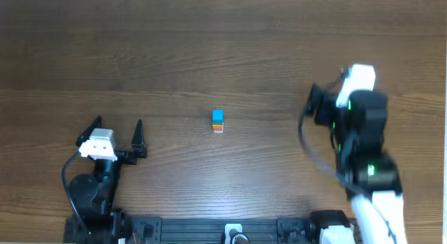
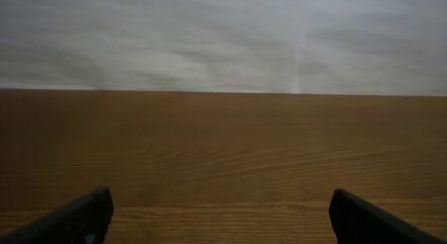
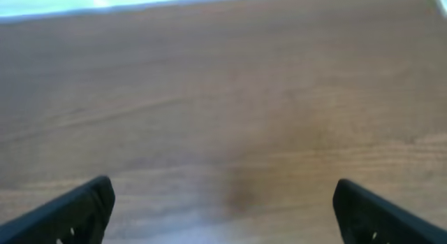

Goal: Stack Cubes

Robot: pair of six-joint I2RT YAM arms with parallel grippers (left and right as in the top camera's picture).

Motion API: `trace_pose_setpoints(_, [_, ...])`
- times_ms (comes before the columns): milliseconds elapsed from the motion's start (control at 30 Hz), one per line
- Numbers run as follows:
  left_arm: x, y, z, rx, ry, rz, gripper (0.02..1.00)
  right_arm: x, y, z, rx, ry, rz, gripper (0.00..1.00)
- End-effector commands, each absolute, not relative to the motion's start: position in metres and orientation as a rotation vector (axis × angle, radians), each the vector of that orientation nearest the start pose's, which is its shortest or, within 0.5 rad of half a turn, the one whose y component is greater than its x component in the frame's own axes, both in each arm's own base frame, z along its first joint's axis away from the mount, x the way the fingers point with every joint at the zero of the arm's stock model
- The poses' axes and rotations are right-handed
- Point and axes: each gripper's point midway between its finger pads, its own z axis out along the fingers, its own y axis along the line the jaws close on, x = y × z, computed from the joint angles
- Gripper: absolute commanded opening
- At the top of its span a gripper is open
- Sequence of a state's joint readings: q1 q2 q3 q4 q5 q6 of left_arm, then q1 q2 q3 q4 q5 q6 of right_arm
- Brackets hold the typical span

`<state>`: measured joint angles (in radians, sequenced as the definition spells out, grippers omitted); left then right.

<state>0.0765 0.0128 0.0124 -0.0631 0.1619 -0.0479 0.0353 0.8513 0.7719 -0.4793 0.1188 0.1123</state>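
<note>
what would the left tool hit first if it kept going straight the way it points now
Nothing, as far as shown: the left tool points up the table over bare wood to its far edge. The cube stack stands off to its right, outside that line.

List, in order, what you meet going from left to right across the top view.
left gripper, open → stack of cubes, blue one on top → right gripper, open
</note>
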Motion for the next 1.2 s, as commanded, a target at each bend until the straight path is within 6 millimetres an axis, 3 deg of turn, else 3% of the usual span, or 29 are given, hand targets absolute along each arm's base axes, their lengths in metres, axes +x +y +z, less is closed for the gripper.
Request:
trace_pose_setpoints(33, [0.245,-0.009,0.161,0.039,1.63,-0.104,1.0,0.275,-0.001,0.218,0.1,1.989,0.022,0.993])
trace_pose_setpoints(233, [0.245,-0.009,0.161,0.039,1.63,-0.104,1.0,0.25,0.007,0.219,0.103,1.797,0.113,0.993])
trace_pose_setpoints(467, [0.245,-0.009,0.161,0.039,1.63,-0.104,1.0,0.246,0.007,0.198,0.096,1.674,0.125,0.991])
trace_pose_setpoints(967, [0.245,-0.009,0.161,0.039,1.631,-0.104,1.0,0.243,0.013,0.156,0.001,1.678,0.099,0.993])
trace_pose_setpoints(1200, [0.245,-0.009,0.161,0.039,1.63,-0.104,1.0,0.244,0.012,0.156,0.006,1.675,0.094,0.993])
